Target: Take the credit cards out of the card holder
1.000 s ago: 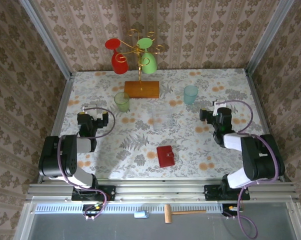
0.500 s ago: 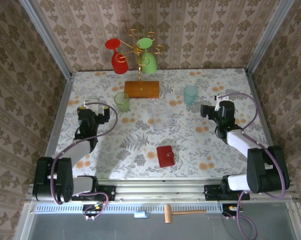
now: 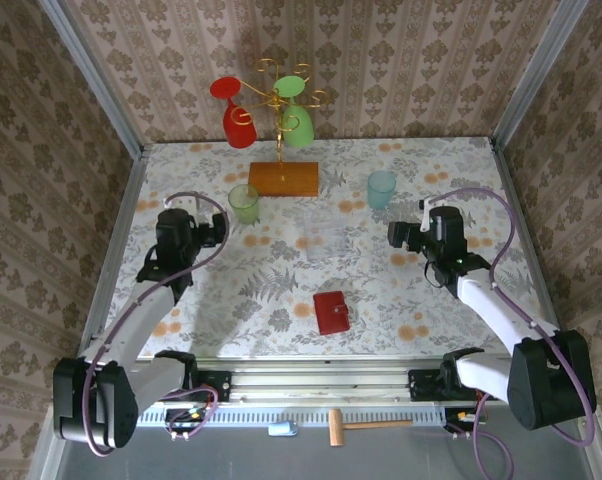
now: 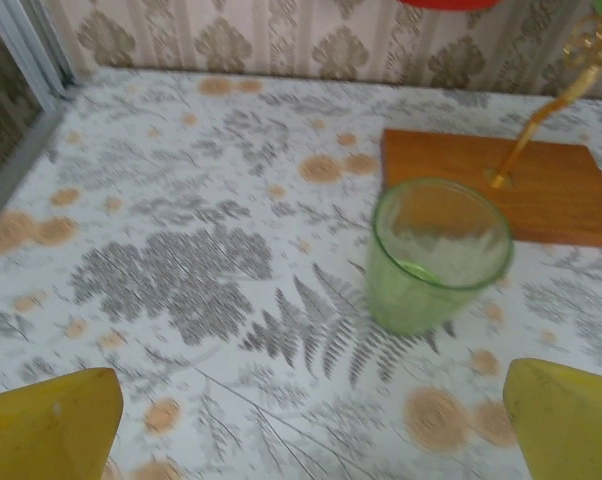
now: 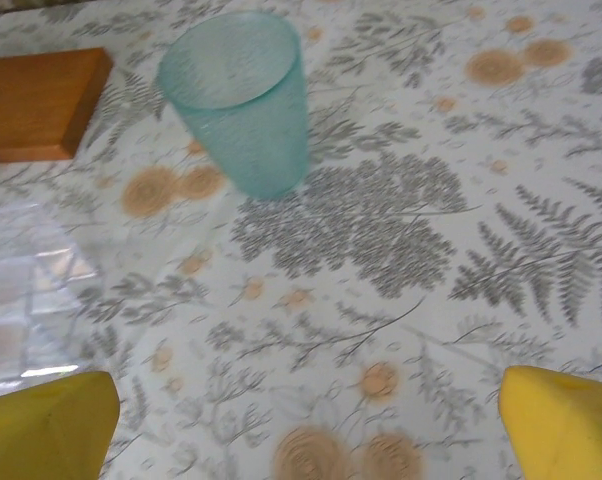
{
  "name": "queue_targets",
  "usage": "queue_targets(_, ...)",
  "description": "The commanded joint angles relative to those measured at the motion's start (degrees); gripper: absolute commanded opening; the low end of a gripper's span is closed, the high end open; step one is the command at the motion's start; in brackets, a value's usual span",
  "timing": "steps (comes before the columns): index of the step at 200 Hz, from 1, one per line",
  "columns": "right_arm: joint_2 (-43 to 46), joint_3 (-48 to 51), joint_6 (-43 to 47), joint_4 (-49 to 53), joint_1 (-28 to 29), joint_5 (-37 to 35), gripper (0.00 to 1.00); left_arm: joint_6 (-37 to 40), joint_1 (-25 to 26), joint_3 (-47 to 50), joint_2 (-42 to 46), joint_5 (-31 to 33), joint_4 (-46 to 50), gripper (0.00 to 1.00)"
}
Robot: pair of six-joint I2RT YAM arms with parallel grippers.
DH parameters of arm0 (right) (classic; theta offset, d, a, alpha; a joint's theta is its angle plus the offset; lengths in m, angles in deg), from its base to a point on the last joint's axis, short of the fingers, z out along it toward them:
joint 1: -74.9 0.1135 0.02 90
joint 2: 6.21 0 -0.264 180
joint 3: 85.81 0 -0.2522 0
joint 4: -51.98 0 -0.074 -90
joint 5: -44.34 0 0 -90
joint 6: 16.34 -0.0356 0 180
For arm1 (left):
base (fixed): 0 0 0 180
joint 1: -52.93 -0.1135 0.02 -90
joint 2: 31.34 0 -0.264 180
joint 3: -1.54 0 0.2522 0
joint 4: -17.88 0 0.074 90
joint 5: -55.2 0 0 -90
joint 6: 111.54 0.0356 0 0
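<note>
floral tablecloth (image 3: 281,290) w/ red card holder (image 3: 331,312), patterned wallpaper (image 3: 401,70) on 3 sides.

The card holder (image 3: 331,312), a small red wallet, lay flat and folded shut on the bench, well apart from both sets of jaws, roughly midway between them and nearer the arm bases.

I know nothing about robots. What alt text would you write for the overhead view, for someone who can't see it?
A closed red card holder lies untouched on a floral table between two robot arms. The left pincer hovers open near a green cup, the right pincer, also open, near a teal cup.
</note>
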Motion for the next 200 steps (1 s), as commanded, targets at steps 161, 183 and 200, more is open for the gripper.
queue_targets(161, -5.4, -1.8, -23.9, 19.6, 15.9, 17.8, 0.76, -36.6, 33.8, 2.6, -14.9, -11.3, 1.9, 0.89)
queue_targets(183, -6.6, -0.5, -26.4, 17.5, 17.8, 18.9, 0.69, -40.9, 35.4, 3.6, -17.5, -12.1, -0.1, 0.84)
queue_targets(200, -7.6, 0.6, -28.2, 15.2, 19.2, 20.4, 0.65, -43.6, 36.5, 4.7, -19.9, -14.5, -5.0, 0.8)
